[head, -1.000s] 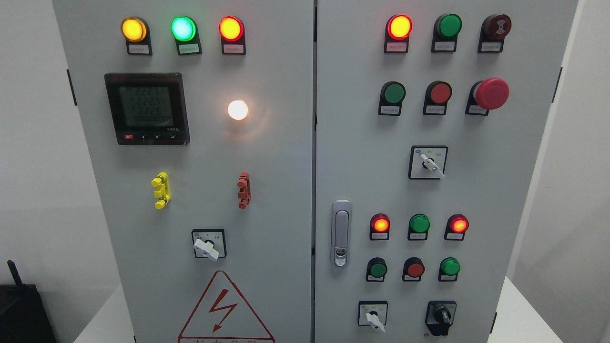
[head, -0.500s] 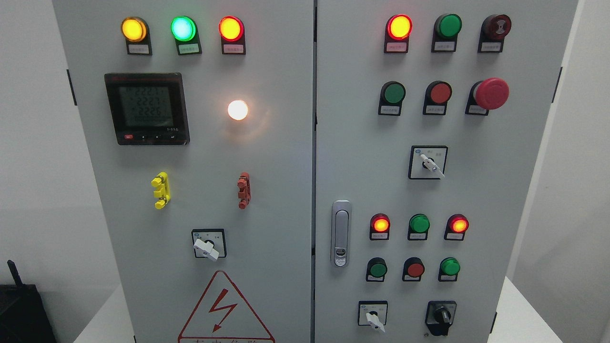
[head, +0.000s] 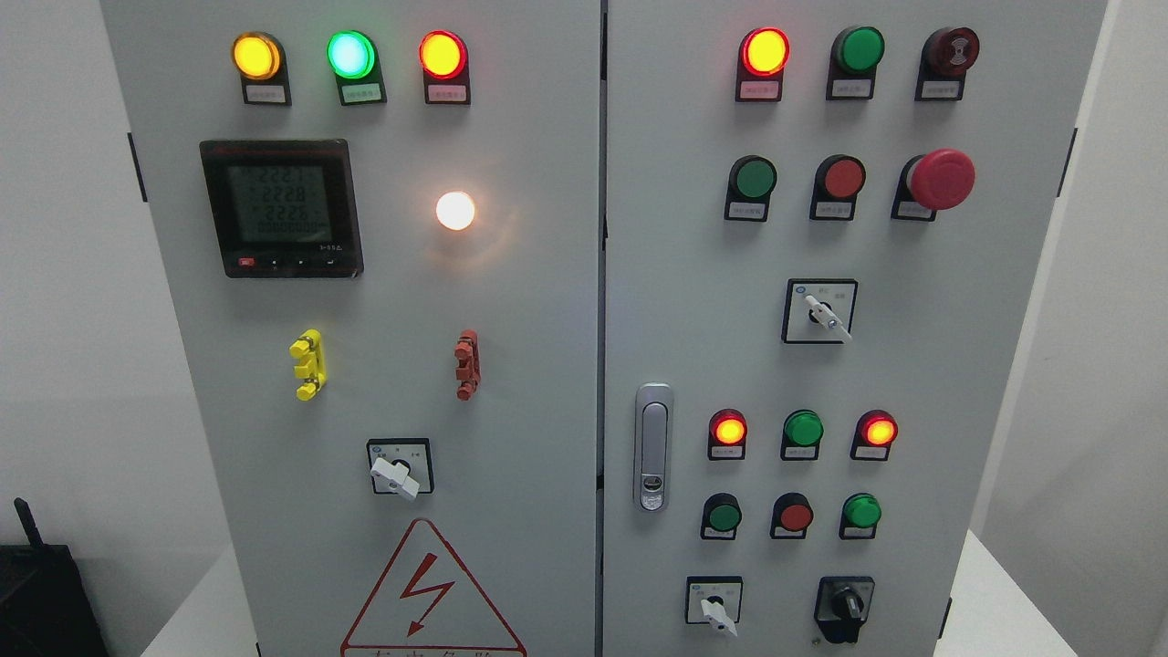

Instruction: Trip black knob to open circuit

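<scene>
The head view shows a big grey metal cabinet (head: 547, 301) with two doors. No robot hand shows here, so I cannot tell if the fingers are apart or together.

The small black round knob (head: 845, 606) sits in the bottom right corner of the right door. Its handle points almost straight up and down. Nothing touches it. Just beside it on the left is a white switch in a black square frame (head: 714, 602).

Above these are two rows of three round buttons. In the upper row the small red lamp on the left (head: 728, 428) and the one on the right (head: 878, 429) glow. A silver door handle (head: 653, 447) stands upright at the left edge of this door. Near the top right corner is a big red mushroom button (head: 942, 179).

On the left door, the black square meter with a lit grey screen (head: 281, 208) is near the top left corner. A glowing white round lamp (head: 455, 211) is to its right. At the bottom edge is a red triangle warning sign with a lightning bolt (head: 429, 591).
</scene>
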{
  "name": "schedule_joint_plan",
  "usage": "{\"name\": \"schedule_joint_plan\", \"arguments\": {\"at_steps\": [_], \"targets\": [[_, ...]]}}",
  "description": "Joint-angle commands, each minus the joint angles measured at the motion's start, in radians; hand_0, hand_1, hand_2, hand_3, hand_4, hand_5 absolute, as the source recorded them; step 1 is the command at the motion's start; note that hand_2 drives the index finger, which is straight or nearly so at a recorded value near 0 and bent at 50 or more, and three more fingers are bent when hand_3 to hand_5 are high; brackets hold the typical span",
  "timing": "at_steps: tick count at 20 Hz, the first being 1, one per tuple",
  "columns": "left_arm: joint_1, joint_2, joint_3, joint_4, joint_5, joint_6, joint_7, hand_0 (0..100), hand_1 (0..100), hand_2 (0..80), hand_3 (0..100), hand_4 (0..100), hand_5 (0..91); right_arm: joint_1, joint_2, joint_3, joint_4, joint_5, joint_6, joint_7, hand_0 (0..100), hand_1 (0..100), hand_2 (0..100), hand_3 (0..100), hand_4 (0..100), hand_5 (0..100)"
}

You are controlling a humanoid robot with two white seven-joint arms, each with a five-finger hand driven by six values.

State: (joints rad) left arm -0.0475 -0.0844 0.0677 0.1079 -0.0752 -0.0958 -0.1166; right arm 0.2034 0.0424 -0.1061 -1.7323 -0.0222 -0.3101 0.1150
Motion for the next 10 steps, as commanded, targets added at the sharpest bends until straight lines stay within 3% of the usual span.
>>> {"name": "schedule_joint_plan", "arguments": {"at_steps": [1,10], "targets": [[0.0,0.0,0.0,-0.025,0.0,-0.001,0.0,12,39,0.0,0,0,0.0,-0.036,0.001,0.002,-0.01,-0.03,0.022,0.0,0,17,0,100,99,96],[0.0,0.0,0.0,-0.025,0.0,0.001,0.0,12,39,0.0,0,0,0.0,-0.082,-0.004,0.002,-0.007,-0.047,0.06,0.0,0,16,0,100,100,97]]}}
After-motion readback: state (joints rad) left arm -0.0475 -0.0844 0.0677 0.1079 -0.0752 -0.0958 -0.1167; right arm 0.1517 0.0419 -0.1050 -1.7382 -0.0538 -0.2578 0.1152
